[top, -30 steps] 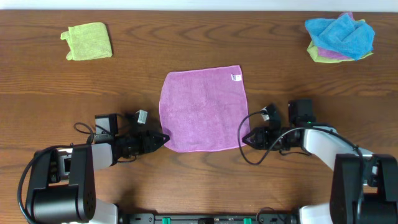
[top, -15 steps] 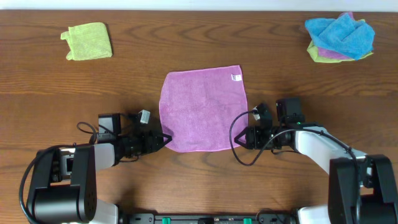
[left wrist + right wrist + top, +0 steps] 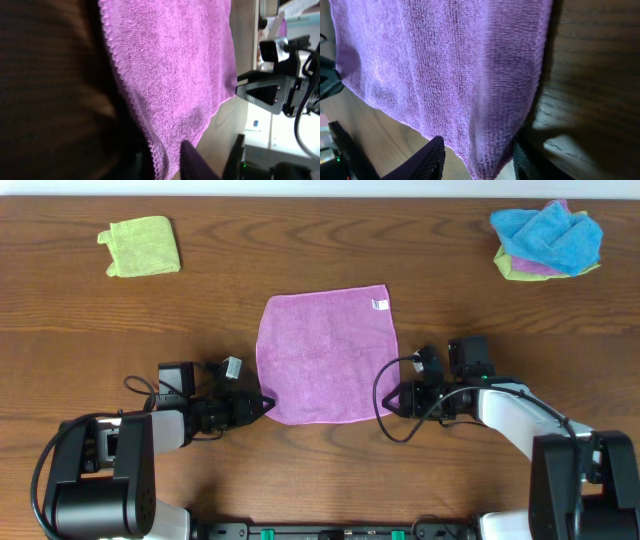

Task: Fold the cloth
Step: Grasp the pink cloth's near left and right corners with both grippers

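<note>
The cloth [image 3: 327, 358] lies spread flat in the middle of the table [image 3: 320, 250], its small white tag [image 3: 380, 305] at the far right corner and its near edge facing the robot. No fold has been made yet. The step in hand looks like the first one: taking hold of the two near corners.

The left tool [image 3: 262, 404] sits low on the table at the near left corner, and the right tool [image 3: 392, 400] at the near right corner, each pointing inward along the near edge. In the right wrist view, two fingers [image 3: 422, 162] stand apart with the corner of the cloth between them, so this tool straddles the corner without pinching it. The left wrist view is darker. One finger [image 3: 192, 162] shows just beside the hemmed corner, but the other is lost in shadow, so it cannot be told whether that tool has closed on the cloth or is only narrow beside it.

The next move probably calls for both tools to close firmly on their corners, catching the fabric rather than sliding over it. They would then lift together and carry the near edge away from the robot to the far edge, keeping the two sides level so the halves line up.
</note>
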{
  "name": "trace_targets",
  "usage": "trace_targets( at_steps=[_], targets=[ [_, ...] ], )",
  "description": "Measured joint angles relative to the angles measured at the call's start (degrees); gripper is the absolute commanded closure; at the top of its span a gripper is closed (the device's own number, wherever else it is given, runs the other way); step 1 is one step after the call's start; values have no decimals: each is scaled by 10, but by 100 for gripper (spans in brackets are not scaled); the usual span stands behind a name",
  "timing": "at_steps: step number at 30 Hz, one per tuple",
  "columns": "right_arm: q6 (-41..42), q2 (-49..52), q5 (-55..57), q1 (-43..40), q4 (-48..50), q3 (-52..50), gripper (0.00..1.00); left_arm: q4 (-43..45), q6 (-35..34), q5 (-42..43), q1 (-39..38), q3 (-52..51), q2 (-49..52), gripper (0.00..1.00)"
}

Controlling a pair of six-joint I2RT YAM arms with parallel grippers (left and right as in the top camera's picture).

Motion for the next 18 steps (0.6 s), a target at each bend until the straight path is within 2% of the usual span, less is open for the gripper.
trace_targets(
  at_steps=[1,3,9,11,12,18],
  targets=[
    [1,0,0,-1,0,0,55,0,1,0,0,0,0,86],
    [2,0,1,-3,0,0,57,0,2,0,0,0,0,94],
    [2,0,4,-3,0,0,57,0,0,0,0,0,0,94],
    [2,0,5,-3,0,0,66,0,0,0,0,0,0,94],
    [3,0,11,-3,0,0,67,0,0,0,0,0,0,94],
    [5,0,19,-3,-1,0,64,0,-11,7,0,0,0,94]
  ],
)
